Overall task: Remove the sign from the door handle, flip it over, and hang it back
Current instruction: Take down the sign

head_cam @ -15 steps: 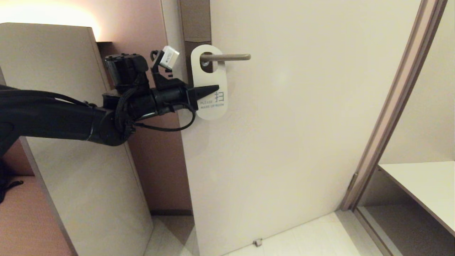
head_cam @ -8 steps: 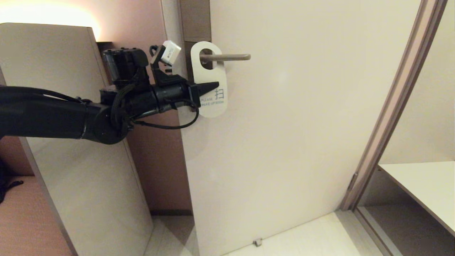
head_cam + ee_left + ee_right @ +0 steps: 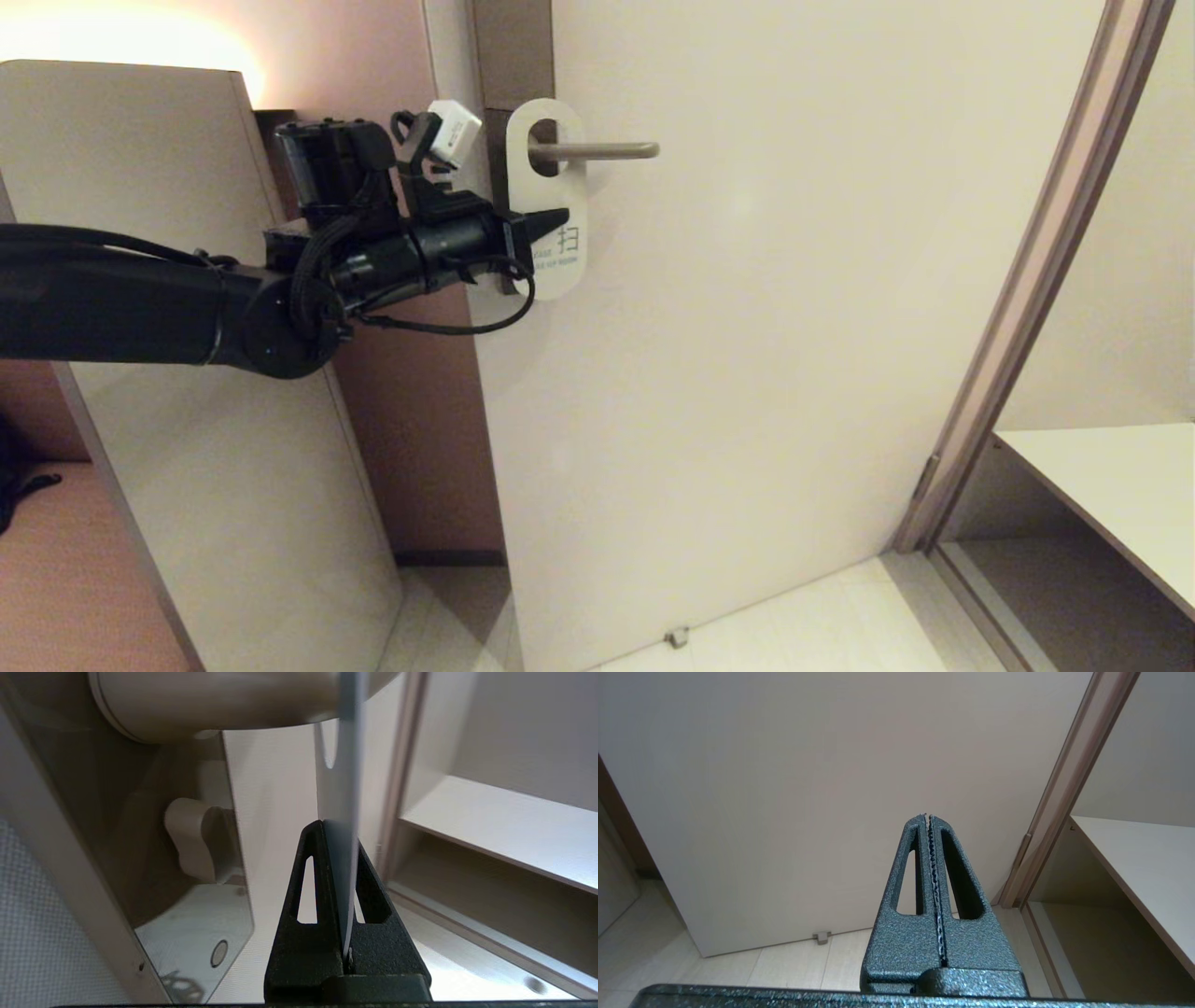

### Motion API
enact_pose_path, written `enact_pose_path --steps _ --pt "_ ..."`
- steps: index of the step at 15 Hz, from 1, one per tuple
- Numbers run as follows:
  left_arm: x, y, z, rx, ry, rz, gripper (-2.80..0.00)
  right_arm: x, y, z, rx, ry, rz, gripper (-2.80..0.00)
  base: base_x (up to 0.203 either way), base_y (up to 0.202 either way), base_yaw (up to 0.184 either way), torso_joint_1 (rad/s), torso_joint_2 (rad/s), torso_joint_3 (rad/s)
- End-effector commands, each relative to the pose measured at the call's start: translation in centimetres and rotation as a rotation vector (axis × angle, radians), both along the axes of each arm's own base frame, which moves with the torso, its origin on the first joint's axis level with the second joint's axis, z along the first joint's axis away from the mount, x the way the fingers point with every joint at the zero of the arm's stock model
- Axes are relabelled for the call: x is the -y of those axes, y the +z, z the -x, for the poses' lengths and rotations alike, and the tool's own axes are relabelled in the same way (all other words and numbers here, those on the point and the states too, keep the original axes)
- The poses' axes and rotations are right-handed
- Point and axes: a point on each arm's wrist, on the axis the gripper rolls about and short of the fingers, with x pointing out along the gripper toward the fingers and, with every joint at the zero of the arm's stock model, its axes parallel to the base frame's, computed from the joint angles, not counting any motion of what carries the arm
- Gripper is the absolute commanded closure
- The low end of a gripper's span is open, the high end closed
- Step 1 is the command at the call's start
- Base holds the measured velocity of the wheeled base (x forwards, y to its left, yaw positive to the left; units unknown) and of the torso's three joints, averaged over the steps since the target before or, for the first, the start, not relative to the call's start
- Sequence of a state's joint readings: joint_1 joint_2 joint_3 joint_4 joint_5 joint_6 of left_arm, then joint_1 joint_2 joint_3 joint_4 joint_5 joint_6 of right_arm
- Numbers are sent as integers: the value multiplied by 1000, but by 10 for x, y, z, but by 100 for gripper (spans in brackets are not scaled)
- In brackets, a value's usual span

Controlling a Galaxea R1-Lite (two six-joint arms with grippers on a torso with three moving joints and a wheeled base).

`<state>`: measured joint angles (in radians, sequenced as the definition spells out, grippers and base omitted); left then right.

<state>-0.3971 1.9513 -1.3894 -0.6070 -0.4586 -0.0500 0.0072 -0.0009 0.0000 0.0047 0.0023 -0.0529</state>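
White sign (image 3: 551, 201) w/ blue-grey lettering, grey-beige door handle (image 3: 597, 149), black left gripper (image 3: 551, 224).

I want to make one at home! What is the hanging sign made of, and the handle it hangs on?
The sign looks like thin stiff card or plastic, matt white: the left wrist view shows it edge-on, very slim and flat, pinched in the left gripper; which one, I cannot tell. The door handle looks like brushed metal, grey-beige with a soft sheen along the bar.

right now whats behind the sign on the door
Behind the sign, the lock plate shows above it and through its hole, with the handle passing through. The plate's covered part, including any keyhole, is hidden.
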Motion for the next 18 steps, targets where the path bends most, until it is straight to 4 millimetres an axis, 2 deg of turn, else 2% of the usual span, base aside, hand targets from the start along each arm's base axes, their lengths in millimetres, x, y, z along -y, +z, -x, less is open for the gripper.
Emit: enact_pose_path --steps 1,8,16,18 --pt "6 0 2 2 21 3 0 0 0 0 -1 1 1 0 0 0 0 0 0 0" --pt "25 -2 10 0 121 -20 0 0 0 0 -1 1 1 0 0 0 0 0 0 0" --pt "34 -15 1 -17 233 -56 0 0 0 0 -1 1 1 0 0 0 0 0 0 0" --pt "38 -13 -2 -5 245 -48 0 0 0 0 -1 1 1 0 0 0 0 0 0 0"
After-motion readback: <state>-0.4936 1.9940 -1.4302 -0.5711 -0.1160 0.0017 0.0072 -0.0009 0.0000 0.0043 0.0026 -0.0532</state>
